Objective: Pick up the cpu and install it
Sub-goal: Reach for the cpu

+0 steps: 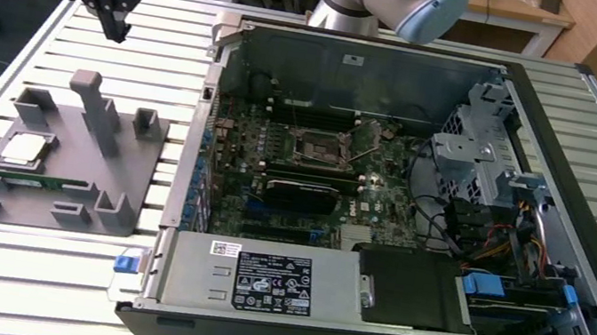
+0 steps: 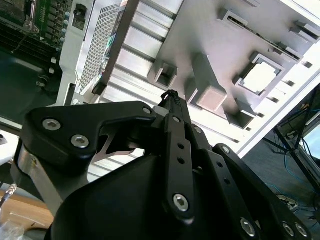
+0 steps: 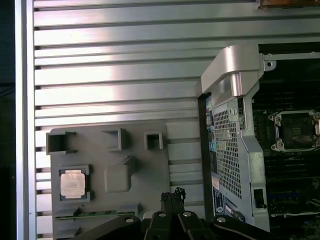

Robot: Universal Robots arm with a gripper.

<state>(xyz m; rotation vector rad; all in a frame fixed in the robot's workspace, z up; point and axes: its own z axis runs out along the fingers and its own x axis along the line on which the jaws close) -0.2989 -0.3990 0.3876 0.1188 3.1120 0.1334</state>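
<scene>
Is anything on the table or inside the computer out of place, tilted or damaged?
Nothing stands out. The cpu lies flat in its recess on the grey fixture, the memory stick sits straight beside it, and the gripper hangs clear of both.

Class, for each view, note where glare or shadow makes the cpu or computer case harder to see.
Second wrist view: glare washes the cpu nearly white on its grey fixture. First wrist view: bright bands streak the slatted table, while the computer case interior sits in shadow. Exterior view: light is even, the cpu plain to see.
</scene>
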